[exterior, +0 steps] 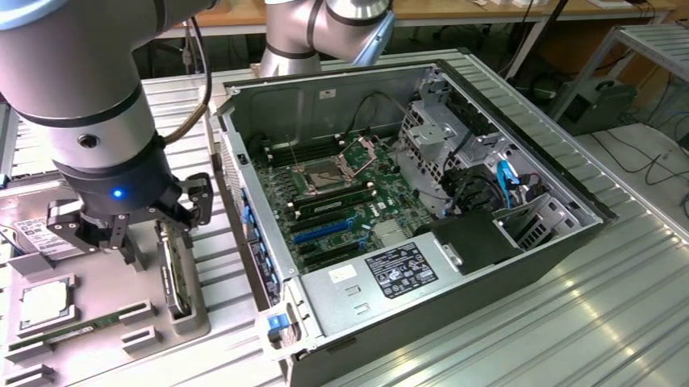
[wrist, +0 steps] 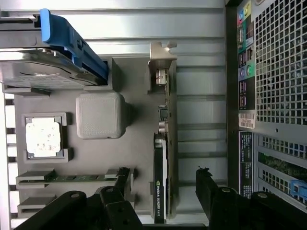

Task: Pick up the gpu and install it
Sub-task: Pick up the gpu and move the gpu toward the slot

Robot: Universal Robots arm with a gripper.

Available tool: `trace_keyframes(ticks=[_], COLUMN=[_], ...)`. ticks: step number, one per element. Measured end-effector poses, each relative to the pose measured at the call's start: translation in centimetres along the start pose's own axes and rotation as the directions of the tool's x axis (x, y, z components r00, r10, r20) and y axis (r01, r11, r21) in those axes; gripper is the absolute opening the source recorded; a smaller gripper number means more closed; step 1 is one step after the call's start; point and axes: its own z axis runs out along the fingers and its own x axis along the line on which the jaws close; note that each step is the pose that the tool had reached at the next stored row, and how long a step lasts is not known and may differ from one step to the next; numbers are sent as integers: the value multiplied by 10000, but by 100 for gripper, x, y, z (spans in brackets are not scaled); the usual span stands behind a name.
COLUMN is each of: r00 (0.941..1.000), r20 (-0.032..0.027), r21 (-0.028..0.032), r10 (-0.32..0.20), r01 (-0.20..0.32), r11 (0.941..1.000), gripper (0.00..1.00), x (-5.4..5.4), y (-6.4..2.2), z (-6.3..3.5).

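Gpu (wrist: 159,191) on edge in grey tray (wrist: 139,110), beneath the wide-open, empty end effector (wrist: 164,173).

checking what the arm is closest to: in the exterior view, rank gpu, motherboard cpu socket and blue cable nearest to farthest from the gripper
From the gripper:
1. gpu, on edge in the tray, right below it.
2. cpu socket, inside the open case, toward the exterior view's right.
3. blue cable, further right, by the case's far wall.
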Motion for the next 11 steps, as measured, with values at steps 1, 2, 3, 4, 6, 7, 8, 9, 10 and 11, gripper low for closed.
trace_keyframes(ticks=[1, 2, 3, 4, 6, 7, 8, 9, 10, 11], r00=[10000, 10000, 10000, 10000, 10000, 10000, 9999, 9998, 9997, 9994], r20=[0, -9, -20, -26, -36, -65, -139, -192, -253, -347], r21=[0, 0, 0, 1, 1, 3, 4, 6, 5, 7], r10=[-1, -2, -1, 0, 0, 0, 4, 6, 7, 11], r01=[1, 2, 1, 0, 0, 0, -4, -6, -7, -11], r11=[10000, 10000, 10000, 10000, 10000, 10000, 10000, 10000, 10000, 10000], gripper=[66, 66, 66, 66, 66, 66, 66, 66, 66, 66], x=[0, -1, -1, -1, 0, 0, 0, 1, 0, 1], y=[-1, -2, -2, -2, -3, -4, -4, -5, -5, -12], z=[18, 35, 50, 64, 92, 104, 116, 124, 135, 158])
